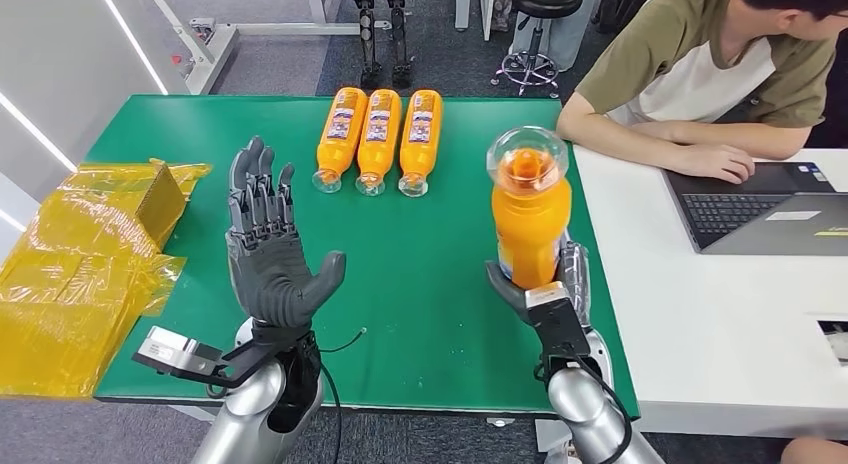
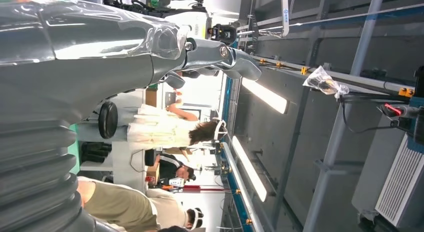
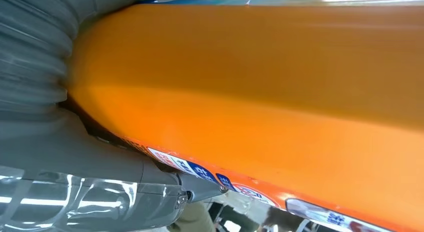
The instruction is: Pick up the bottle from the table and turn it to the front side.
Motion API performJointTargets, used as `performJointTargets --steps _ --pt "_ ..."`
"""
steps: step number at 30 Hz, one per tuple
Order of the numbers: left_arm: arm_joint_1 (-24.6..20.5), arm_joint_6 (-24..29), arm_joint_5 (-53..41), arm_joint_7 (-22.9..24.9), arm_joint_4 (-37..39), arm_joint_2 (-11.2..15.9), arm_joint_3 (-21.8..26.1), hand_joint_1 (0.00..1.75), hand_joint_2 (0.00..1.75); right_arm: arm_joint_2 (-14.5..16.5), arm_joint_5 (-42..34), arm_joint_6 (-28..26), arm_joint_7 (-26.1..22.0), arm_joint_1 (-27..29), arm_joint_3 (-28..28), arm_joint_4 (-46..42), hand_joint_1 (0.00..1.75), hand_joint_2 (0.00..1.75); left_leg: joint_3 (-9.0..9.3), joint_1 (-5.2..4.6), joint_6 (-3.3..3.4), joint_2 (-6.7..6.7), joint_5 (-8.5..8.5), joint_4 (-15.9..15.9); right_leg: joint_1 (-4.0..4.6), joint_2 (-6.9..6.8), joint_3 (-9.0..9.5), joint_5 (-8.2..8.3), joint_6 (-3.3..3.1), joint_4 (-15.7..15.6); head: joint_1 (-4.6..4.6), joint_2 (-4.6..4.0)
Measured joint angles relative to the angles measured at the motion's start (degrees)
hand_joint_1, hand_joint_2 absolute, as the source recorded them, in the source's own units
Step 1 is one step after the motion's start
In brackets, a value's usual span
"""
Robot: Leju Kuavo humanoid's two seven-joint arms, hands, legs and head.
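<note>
Head view first: the right hand (image 1: pixel 545 289) has the bottle (image 1: pixel 530 209) wrapped in its fingers and lifted off the green table (image 1: pixel 440 284), the clear round end of the bottle tipped up toward the camera. The grip sits on the lower part of the orange body. Right wrist view puts the lens almost against that bottle (image 3: pixel 260 87): a wall of orange, with a strip of blue-and-white label running along one edge beside the grey thumb (image 3: pixel 150 192). So the label is turned away to the side, not squarely shown.

Over to the left hand (image 1: pixel 268 244), raised above the table on the other side of the bottle, palm facing the head camera, fingers straight and close together, nothing in it. Left wrist view shows the same grey hand (image 2: pixel 75 57) held apart, looking out across the room.

Beyond the held bottle, three more orange bottles (image 1: pixel 378 139) lie side by side on the table, labels up. A person (image 1: pixel 700 74) sits by a laptop (image 1: pixel 765 209) on the white table next door.

My read: pickup is done, the turn is the step in hand. Next the bottle wants rotating about its long axis until the label faces front, likely with the free hand helping, and without loosening the hold.
</note>
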Motion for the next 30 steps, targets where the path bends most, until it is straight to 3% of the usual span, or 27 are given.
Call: performJointTargets --steps 8,18,25,30 --pt "-0.04 0.11 0.31 0.08 0.0 0.0 -1.09 0.0 1.75 3.11 -6.77 -0.14 -1.83 4.79 -3.92 -5.75 1.75 1.75 -0.02 -0.02 0.01 0.01 -0.01 0.0 -0.02 0.01 -0.07 0.0 0.01 0.0 -0.01 0.0" --pt "-0.09 -0.95 1.34 1.07 0.0 0.01 -2.01 0.0 1.75 5.21 -7.88 -0.46 -2.11 8.55 -5.05 -10.12 1.75 1.75 -0.08 -0.01 0.0 0.03 -0.01 -0.01 -0.02 0.01 -0.13 -0.01 0.01 0.0 0.0 0.0" --pt "-0.33 -10.19 4.06 2.31 0.0 0.06 -3.72 0.0 1.75 6.75 -3.91 0.88 -0.21 10.38 -4.83 -12.59 1.75 1.75 -0.11 -0.02 0.0 0.04 -0.02 -0.01 -0.02 0.03 -0.16 -0.02 0.02 0.0 0.0 0.0" --pt "-0.76 -22.95 2.49 3.04 0.28 0.28 -5.88 0.0 1.75 5.6 12.09 10.52 7.7 10.43 -2.91 -13.44 1.75 1.75 -0.11 -0.02 0.01 0.08 -0.02 0.0 -0.03 0.08 -0.19 -0.01 0.02 0.0 0.0 0.0"
